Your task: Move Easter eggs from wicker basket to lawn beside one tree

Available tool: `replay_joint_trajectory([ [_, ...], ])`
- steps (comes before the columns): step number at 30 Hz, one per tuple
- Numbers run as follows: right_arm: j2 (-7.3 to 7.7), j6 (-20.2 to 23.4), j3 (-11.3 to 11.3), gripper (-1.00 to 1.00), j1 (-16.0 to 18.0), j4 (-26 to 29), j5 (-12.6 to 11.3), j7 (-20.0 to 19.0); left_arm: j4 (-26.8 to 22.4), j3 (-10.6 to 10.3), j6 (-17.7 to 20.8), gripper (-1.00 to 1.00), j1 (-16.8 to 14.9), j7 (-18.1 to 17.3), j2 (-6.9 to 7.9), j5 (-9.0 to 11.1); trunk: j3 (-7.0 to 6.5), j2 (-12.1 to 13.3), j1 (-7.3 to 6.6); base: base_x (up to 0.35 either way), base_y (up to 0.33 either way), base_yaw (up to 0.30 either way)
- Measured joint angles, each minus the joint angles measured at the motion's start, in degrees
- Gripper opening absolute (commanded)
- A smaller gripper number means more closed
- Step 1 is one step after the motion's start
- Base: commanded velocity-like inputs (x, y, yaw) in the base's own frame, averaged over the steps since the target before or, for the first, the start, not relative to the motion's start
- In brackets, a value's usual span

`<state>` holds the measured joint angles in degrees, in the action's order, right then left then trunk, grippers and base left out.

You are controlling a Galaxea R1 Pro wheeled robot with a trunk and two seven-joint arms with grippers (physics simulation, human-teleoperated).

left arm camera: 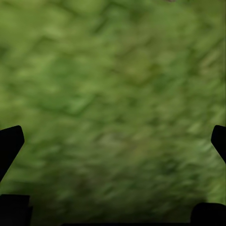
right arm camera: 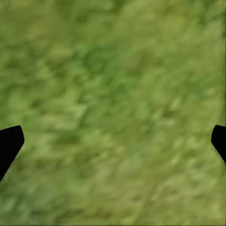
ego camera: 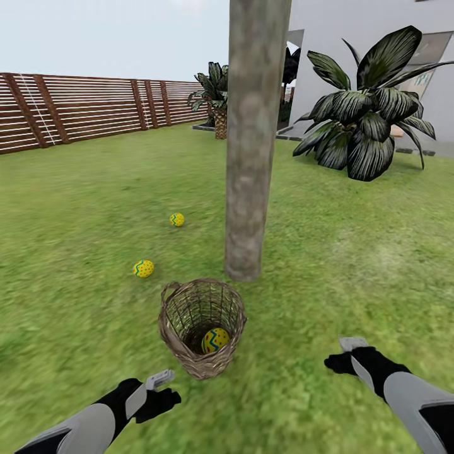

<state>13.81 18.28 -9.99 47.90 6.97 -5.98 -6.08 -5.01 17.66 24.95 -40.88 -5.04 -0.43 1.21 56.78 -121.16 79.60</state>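
A brown wicker basket (ego camera: 203,328) stands on the lawn (ego camera: 353,265) just in front of a thick grey-brown tree (ego camera: 252,145) trunk. One yellow Easter egg (ego camera: 215,340) with a blue zigzag lies inside the basket. Two more eggs rest on the grass left of the trunk, one close (ego camera: 143,268) and one farther back (ego camera: 177,219). My left gripper (ego camera: 165,389) hangs low, left of the basket and apart from it. My right gripper (ego camera: 343,354) hovers to the basket's right. Both wrist views show wide-apart fingers (left arm camera: 10,143) (right arm camera: 10,141) over bare grass, so both are open and hold nothing.
A slatted wooden fence (ego camera: 82,110) runs along the back left. A large broad-leaved plant (ego camera: 369,120) stands at the right by the white house wall (ego camera: 328,44). A second plant in a woven pot (ego camera: 217,101) sits behind the trunk.
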Motion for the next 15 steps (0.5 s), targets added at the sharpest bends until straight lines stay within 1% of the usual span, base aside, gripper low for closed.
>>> replay_joint_trajectory([
  [2, 0.01, 3.12, -0.04, 1.00, 0.00, 3.24, -0.03, -0.06, 0.12, 0.00, -0.01, 1.00, 0.00, 0.00, -0.19, 0.00, 0.00, 0.00, 0.00, 0.000, 0.000, 0.000],
  [4, 0.09, 4.20, -0.06, 1.00, -0.01, 4.25, 0.03, -0.06, 0.18, 0.00, -0.01, 1.00, 0.00, 0.00, -0.23, 0.00, 0.00, 0.00, 0.00, 0.000, 0.000, 0.000],
  [8, 0.60, 4.75, -0.07, 1.00, -0.01, 4.87, 0.06, 0.00, 0.19, 0.00, -0.01, 1.00, 0.00, 0.00, -0.26, 0.00, 0.00, 0.00, 0.00, 0.000, 0.000, 0.000],
  [13, 0.80, 4.80, -0.07, 1.00, -0.01, 5.25, 0.20, 0.01, 0.23, 0.00, -0.01, 1.00, 0.00, 0.00, -0.27, 0.00, 0.00, 0.00, 0.00, 0.000, 0.000, 0.000],
  [15, 0.78, 4.72, -0.47, 1.00, 0.00, 9.22, 0.55, -0.14, 0.27, 0.00, -0.02, 1.00, 0.00, 0.00, -0.27, 0.00, 0.00, 0.00, 0.00, 0.000, 0.000, 0.000],
])
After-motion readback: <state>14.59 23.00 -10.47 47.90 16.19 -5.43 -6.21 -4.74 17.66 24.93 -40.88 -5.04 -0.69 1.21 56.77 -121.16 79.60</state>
